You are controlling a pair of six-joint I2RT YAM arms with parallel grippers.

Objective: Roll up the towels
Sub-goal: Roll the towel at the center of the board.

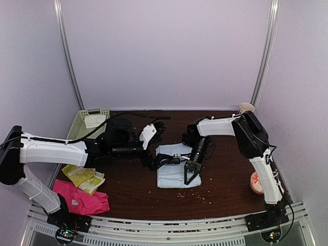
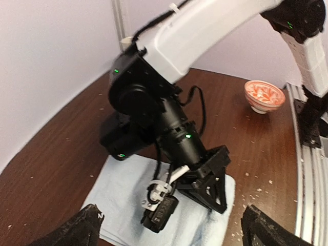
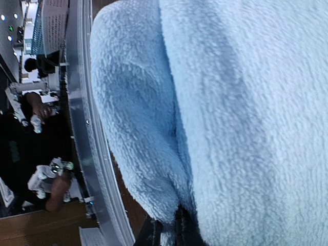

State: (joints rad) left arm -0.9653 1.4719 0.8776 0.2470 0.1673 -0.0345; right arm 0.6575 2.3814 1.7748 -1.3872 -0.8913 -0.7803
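My right gripper (image 1: 190,174) pinches the front edge of the folded pale blue terry towel (image 1: 171,177); my left gripper (image 2: 177,230) gapes wide at its left edge. Left of the towel lie a yellow-green patterned cloth (image 1: 84,177) and a hot-pink cloth (image 1: 82,200). To its right sits a red-patterned bowl (image 2: 264,95), with bare wood between.

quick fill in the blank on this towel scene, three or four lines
The right gripper is ___ on the pale blue towel.
The left gripper stands wide ___.
The hot-pink towel lies by the ___ arm's base.
The red-patterned bowl sits by the ___ arm.
Missing: shut; open; left; right.
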